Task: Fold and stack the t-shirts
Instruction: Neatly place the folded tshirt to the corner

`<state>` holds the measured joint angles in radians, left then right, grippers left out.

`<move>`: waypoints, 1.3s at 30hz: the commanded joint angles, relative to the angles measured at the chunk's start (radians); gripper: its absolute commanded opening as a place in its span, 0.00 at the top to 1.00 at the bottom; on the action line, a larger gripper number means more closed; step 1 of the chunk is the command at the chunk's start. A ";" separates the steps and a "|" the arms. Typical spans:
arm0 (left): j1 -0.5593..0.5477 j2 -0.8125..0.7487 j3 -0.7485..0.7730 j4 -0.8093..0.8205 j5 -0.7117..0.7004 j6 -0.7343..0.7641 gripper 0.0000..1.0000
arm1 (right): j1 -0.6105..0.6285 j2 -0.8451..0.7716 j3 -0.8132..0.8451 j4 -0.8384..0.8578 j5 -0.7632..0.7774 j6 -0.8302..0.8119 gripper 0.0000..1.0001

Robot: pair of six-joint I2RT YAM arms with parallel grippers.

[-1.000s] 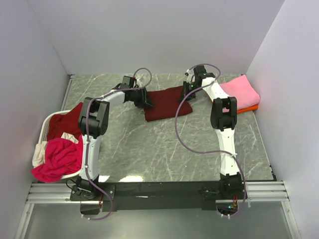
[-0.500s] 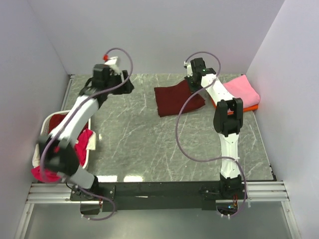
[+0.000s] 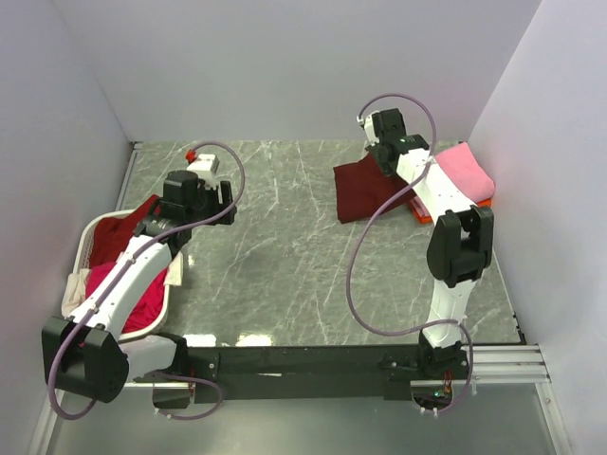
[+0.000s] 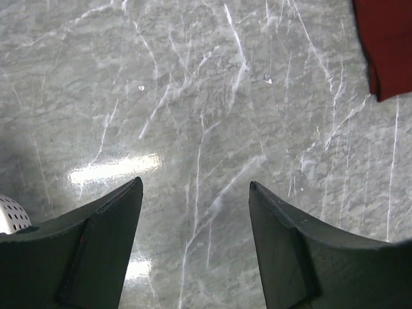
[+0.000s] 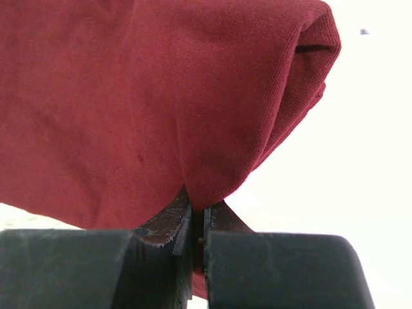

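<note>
A folded dark maroon t-shirt [image 3: 365, 190] lies at the back of the table, partly lifted at its right edge. My right gripper [image 3: 384, 156] is shut on a fold of it; in the right wrist view the cloth [image 5: 129, 96] is pinched between the closed fingers [image 5: 197, 209]. Just right of it, a pink t-shirt [image 3: 465, 171] rests on an orange one [image 3: 455, 207]. My left gripper [image 3: 224, 197] hovers open over bare table near the basket, its fingers [image 4: 195, 187] holding nothing. A corner of the maroon shirt [image 4: 389, 45] shows far ahead of it.
A white plastic basket [image 3: 85, 242] stands at the left edge and holds maroon [image 3: 133, 227], magenta [image 3: 128, 294] and cream [image 3: 74, 294] cloth. Its rim [image 4: 9, 215] shows beside my left finger. Walls close in the table at the back and on both sides.
My left gripper opened, let go of the maroon shirt and swung back left toward the basket. My right gripper pulled the shirt to the right, up against the pink and orange pile.
</note>
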<state>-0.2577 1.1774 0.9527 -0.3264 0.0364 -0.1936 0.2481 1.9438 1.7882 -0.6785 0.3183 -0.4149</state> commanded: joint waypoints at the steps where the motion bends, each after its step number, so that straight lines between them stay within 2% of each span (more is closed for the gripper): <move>1: -0.002 -0.028 0.024 0.038 -0.001 0.029 0.28 | -0.006 -0.107 -0.032 0.086 0.103 -0.085 1.00; 10: -0.002 -0.061 0.012 0.041 0.017 0.040 0.28 | -0.023 -0.187 -0.076 0.152 0.126 -0.209 1.00; 39: -0.002 -0.067 0.011 0.040 0.028 0.051 0.28 | -0.082 -0.244 0.022 0.122 0.099 -0.317 1.00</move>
<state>-0.2577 1.1393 0.9527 -0.3191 0.0483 -0.1619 0.1768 1.7882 1.7424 -0.5987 0.3996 -0.7136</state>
